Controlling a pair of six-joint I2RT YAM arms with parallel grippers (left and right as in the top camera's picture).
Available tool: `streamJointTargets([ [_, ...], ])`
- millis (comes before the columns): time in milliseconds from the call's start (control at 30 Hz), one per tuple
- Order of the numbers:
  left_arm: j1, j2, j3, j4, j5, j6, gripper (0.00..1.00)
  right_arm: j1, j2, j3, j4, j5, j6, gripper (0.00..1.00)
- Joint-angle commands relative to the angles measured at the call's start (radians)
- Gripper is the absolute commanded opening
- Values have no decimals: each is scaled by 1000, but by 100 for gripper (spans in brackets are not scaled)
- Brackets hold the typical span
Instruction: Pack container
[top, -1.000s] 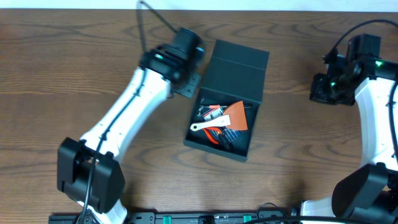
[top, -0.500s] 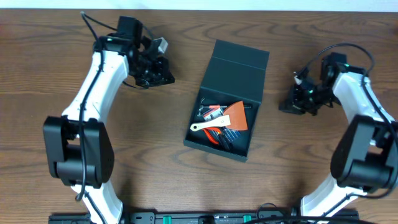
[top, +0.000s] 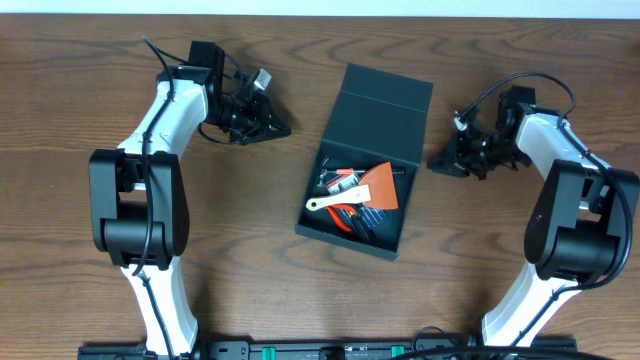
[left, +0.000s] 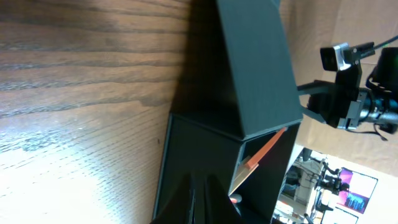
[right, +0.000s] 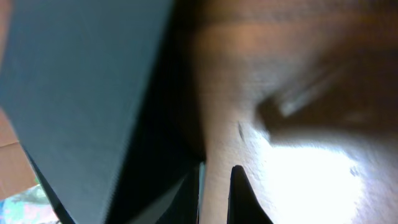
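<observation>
The container (right: 74, 81) fills the left as a teal-grey wall on the blurred wooden desk (right: 298, 93). The right gripper (right: 217, 190), fingers closed together, sits just beside it.

Open container (top: 378, 110) (mid-table) — tools inside

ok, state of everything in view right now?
container, open, lid folded back, tools inside
scraper, lying in the container on top of other tools
left gripper, shut, empty, clear of the container
right gripper, shut, empty, close beside the container
</observation>
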Motion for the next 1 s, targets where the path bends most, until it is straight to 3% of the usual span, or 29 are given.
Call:
streamJointTargets([
  [0, 0, 4, 9, 1, 33, -9, 6, 22, 24, -2, 42, -121, 9, 1],
  [800, -1, 13, 9, 87, 5, -61, 6, 112, 50, -2, 351, -168, 179, 4],
  [967, -1, 14, 9, 87, -20, -73, 6, 100, 53, -2, 361, -127, 179, 9],
])
